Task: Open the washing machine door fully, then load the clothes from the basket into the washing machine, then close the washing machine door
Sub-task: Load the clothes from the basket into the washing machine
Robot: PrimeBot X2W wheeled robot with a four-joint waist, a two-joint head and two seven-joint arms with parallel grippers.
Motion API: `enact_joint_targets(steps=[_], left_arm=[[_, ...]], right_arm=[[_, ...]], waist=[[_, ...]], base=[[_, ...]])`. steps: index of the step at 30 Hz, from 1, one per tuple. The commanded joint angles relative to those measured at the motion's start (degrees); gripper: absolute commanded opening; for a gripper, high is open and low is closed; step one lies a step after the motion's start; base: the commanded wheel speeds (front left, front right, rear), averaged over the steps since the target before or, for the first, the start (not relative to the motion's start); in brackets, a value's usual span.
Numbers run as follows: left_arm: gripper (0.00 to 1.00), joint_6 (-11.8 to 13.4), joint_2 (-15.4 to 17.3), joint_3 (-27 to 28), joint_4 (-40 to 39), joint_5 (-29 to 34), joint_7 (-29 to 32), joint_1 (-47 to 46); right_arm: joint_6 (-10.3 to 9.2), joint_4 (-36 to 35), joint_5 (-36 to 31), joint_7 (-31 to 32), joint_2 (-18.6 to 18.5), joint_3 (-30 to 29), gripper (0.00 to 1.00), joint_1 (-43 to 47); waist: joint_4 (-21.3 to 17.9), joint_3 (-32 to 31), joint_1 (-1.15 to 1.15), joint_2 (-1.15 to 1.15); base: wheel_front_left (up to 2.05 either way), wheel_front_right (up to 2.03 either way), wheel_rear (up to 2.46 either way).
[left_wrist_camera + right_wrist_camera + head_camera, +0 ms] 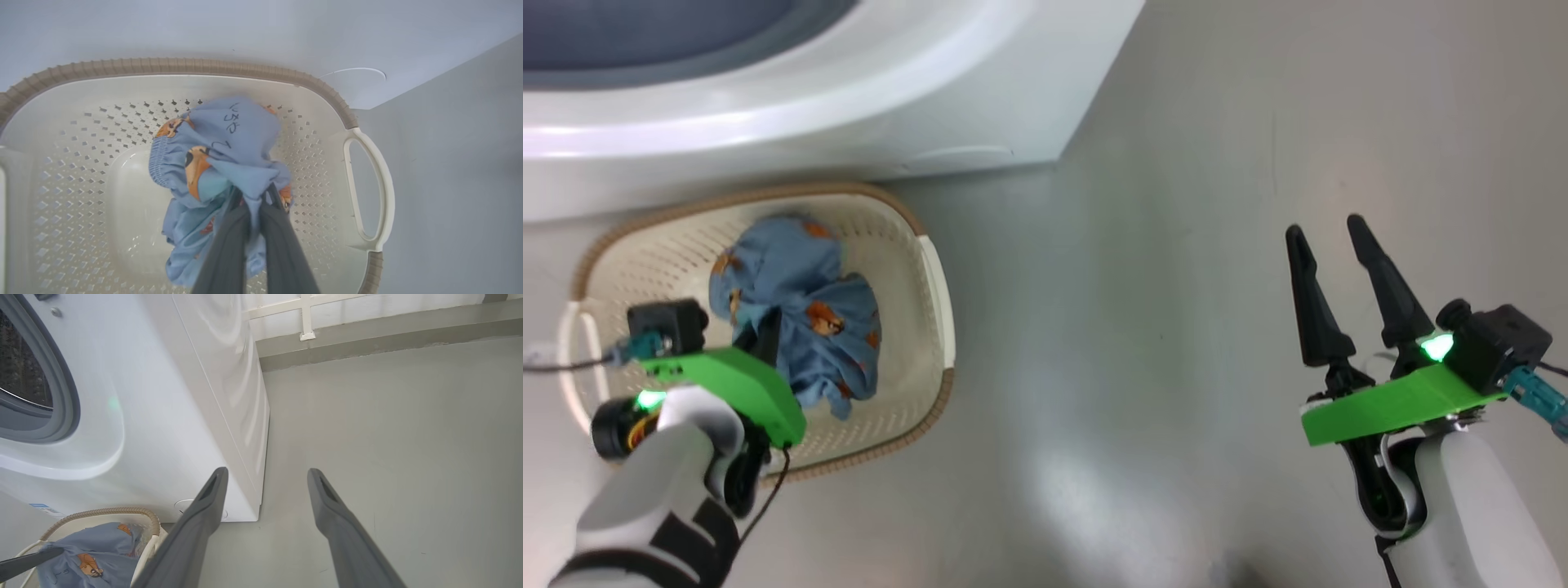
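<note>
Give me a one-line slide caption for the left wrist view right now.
Left gripper shut on the light-blue clothes inside the cream basket, beside the washing machine.

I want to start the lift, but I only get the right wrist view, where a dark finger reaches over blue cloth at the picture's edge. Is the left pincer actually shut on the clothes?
Observer: Yes. In the left wrist view the left pincer is shut on a fold of the light-blue fabric clothes with orange-brown prints; cloth is pinched between its two fingers.
Operator: Is more laundry lying loose elsewhere in there?
Observer: I see none. Around that one bundle, the cream-white perforated plastic basket with a brown woven-look rim shows its bare holed bottom and walls.
</note>
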Motion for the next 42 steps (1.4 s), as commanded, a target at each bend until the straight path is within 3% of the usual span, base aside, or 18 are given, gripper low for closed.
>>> enact_joint_targets(steps=[1,11,18,31,42], left_arm=[[0.0,-0.1,2.2,3.2,-1.4,1.7,-0.8,2.2],[0.0,-0.1,1.2,20.6,-10.6,16.5,-0.8,11.2],[0.0,-0.1,-0.9,29.9,-18.7,25.2,-0.8,16.5],[0.0,-0.1,-5.3,41.2,-34.7,36.5,-0.8,27.9],[0.0,-0.1,-9.5,46.1,-47.1,42.2,-0.8,38.9]], right_arm=[[0.09,-0.8,-0.2,-0.3,-0.5,1.0,1.0,2.2],[0.09,0.6,-0.3,-0.3,-1.5,0.3,1.0,5.5],[0.09,0.9,-0.4,-0.3,-2.2,-0.7,1.0,7.7],[0.09,1.1,-0.5,-0.3,-3.4,-1.1,1.0,12.2],[0.09,0.9,-0.5,-0.3,-4.0,-1.4,1.0,15.4]], waist=[[2.0,-4.8,0.0,0.0],[4.1,-12.5,0.0,0.0],[5.6,-16.1,0.0,0.0],[7.1,-21.6,0.0,0.0],[8.2,-24.1,0.0,0.0]], base=[[0.0,0.0,0.0],[0.0,0.0,0.0],[0.0,0.0,0.0],[0.0,0.0,0.0],[0.0,0.0,0.0]])
